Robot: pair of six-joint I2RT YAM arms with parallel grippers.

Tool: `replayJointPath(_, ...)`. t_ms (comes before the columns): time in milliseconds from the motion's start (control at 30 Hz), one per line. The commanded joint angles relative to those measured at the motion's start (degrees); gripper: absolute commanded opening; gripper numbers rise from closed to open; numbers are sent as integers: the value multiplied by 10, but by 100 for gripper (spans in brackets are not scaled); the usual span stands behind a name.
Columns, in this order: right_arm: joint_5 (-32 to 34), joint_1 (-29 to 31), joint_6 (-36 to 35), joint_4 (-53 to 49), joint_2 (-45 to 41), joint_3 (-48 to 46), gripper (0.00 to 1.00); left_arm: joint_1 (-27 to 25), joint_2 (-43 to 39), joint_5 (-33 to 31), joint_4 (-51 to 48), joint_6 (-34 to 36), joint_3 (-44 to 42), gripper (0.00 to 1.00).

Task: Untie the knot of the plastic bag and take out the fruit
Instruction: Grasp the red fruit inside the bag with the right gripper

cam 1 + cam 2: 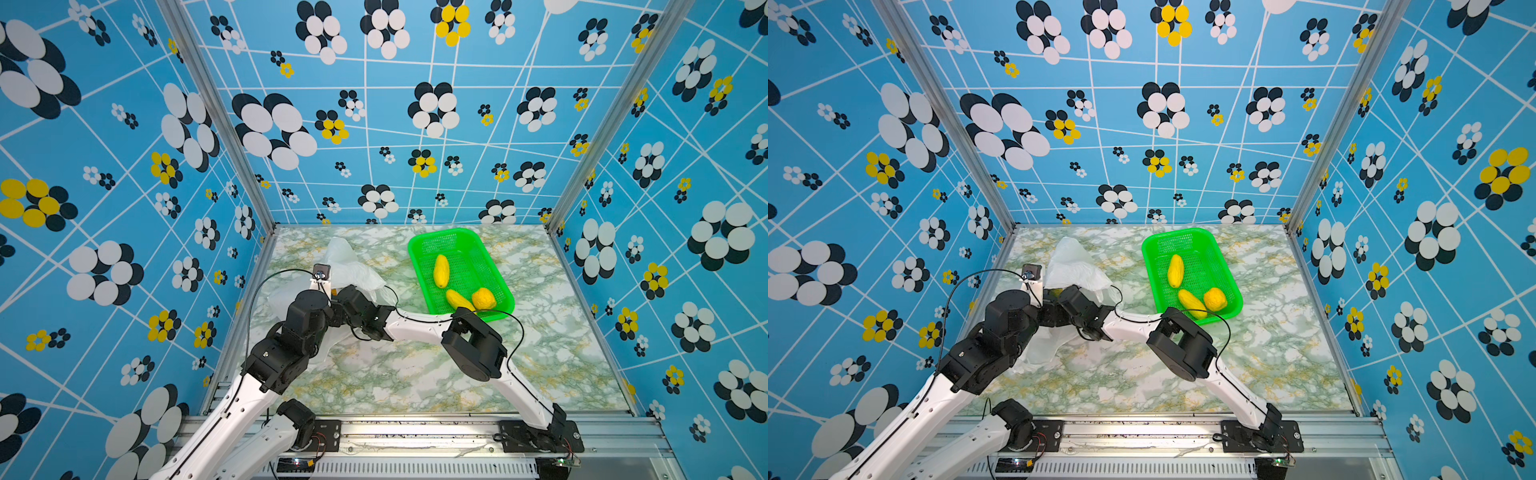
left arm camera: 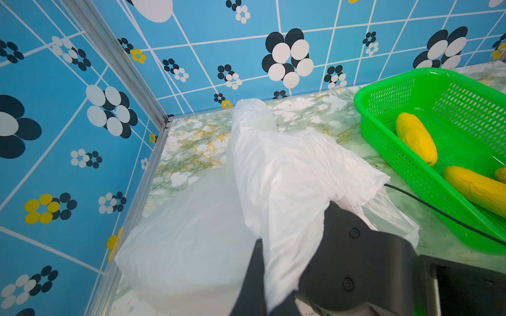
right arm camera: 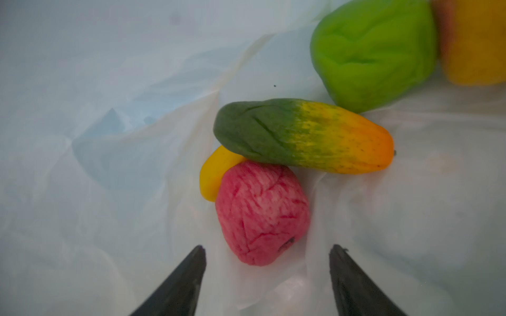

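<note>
Right at the near edge the metal rail (image 1: 415, 428) runs the full width, and just beyond it the marble table (image 1: 415, 374) lies wide and bare across the middle and out toward the right wall (image 1: 685, 249). Move in and the action is left of centre, at the plastic bag (image 1: 353, 266), slumped close to the left wall (image 1: 124, 249) with little room on that side. The left gripper (image 2: 295, 227) is clamped tight on a raised fold of the bag. The right gripper (image 3: 268, 247) is down inside the bag, jaws spread wide, tips either side of the near end of the red fruit (image 3: 261, 213), a gap showing on each side. Count inside the bag: five pieces in view. There's that red one, a green-orange long fruit (image 3: 304, 136) lying across its far end, a yellow piece (image 3: 212, 177) tucked beneath, a green round fruit (image 3: 375, 52), and a yellow-orange one (image 3: 476, 41) cut off by the frame. Farther back on the right, the green basket (image 1: 442, 231) holds three yellow fruits (image 1: 441, 271). It sits just short of the far wall (image 1: 415, 124), with a clear strip of table between it and the right wall.
</note>
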Motion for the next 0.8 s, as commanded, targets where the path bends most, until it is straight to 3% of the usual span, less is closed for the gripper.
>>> replayJointPath(0, -16, 2, -8, -24, 23, 36, 84, 3, 2, 7, 14, 3, -1, 2)
replayJointPath(233, 16, -2, -40, -156, 98, 176, 93, 3, 0, 8, 15, 2, -3, 2)
replayJointPath(500, 12, -1, -56, -260, 200, 344, 93, 4, 2, 6, 15, 2, -4, 2)
replayJointPath(600, 19, -3, -68, -274, 210, 363, 88, 3, 1, 6, 14, 2, -4, 2)
replayJointPath(767, 21, -12, -72, -275, 196, 341, 70, 3, 1, 6, 16, 2, -6, 2)
